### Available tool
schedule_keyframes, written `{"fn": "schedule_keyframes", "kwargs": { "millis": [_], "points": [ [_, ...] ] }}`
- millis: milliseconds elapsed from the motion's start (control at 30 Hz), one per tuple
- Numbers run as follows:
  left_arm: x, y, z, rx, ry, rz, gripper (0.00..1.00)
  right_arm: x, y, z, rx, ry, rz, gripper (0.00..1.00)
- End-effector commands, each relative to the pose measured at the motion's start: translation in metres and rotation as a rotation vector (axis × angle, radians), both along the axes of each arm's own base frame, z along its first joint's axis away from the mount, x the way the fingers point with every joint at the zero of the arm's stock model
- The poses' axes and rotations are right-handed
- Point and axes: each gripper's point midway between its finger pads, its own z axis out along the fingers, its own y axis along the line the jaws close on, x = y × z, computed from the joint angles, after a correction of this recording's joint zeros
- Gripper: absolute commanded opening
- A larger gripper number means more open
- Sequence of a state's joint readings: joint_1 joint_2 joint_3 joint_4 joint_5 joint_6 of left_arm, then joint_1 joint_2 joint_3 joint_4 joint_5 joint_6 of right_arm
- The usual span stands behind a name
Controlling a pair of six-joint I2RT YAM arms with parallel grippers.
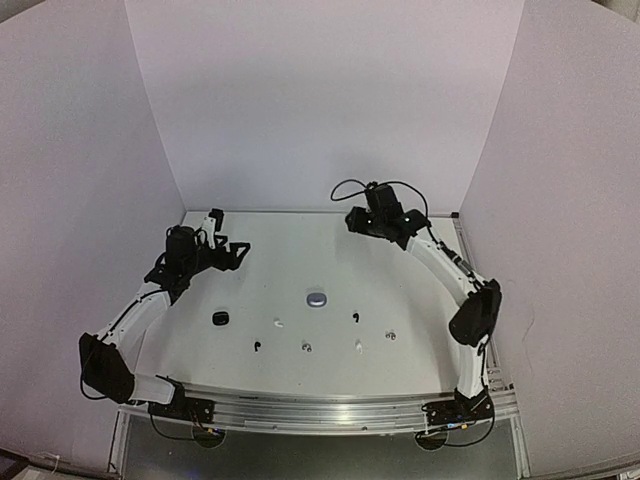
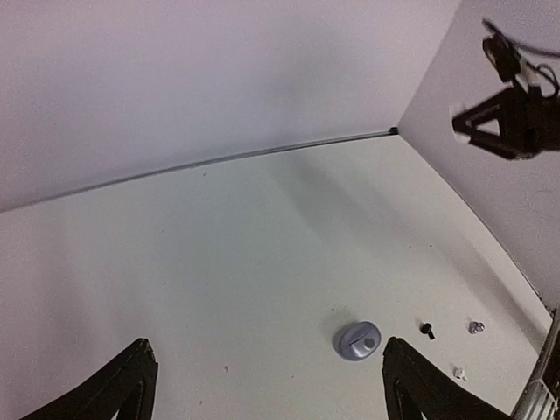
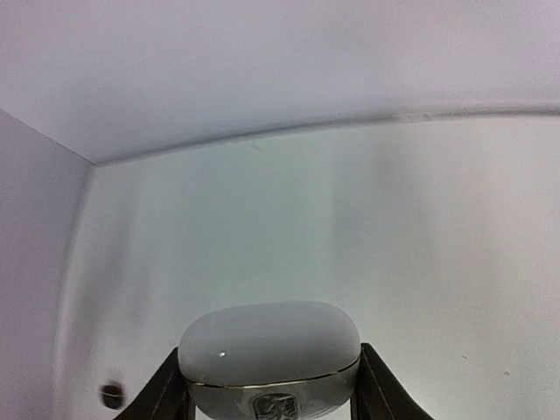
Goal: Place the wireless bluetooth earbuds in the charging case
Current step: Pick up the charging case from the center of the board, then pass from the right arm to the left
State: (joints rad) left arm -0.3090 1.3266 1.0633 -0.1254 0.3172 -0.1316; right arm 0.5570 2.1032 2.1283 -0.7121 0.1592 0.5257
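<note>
My right gripper (image 1: 353,221) is lifted above the back of the table and is shut on a white pebble-like charging case (image 3: 269,341), lid closed, held by its two sides. My left gripper (image 1: 228,236) is open wide and empty at the back left. A grey-blue closed case (image 1: 318,298) lies mid-table and also shows in the left wrist view (image 2: 356,339). Tiny earbuds lie in front of it: white (image 1: 277,323), black (image 1: 257,346), grey (image 1: 306,347), white (image 1: 358,346), black (image 1: 354,317), grey (image 1: 390,336).
A black closed case (image 1: 220,318) lies at the left front. White walls enclose the table (image 1: 290,250) at the back and on both sides. A metal rail (image 1: 320,410) runs along the near edge.
</note>
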Motion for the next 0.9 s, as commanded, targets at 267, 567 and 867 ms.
{"fn": "schedule_keyframes", "kwargs": {
  "millis": [267,567,867],
  "points": [
    [-0.011,-0.103,0.131,-0.171,-0.541,-0.279,0.83,-0.069,0.127,0.193,0.571,-0.437,0.154,0.00],
    [-0.021,-0.129,0.170,-0.369,-0.693,-0.307,0.75,-0.096,0.158,0.207,0.655,-0.425,0.249,0.00],
    [-0.026,-0.141,0.184,-0.398,-0.813,-0.326,0.63,-0.099,0.166,0.204,0.681,-0.407,0.253,0.00]
  ]
}}
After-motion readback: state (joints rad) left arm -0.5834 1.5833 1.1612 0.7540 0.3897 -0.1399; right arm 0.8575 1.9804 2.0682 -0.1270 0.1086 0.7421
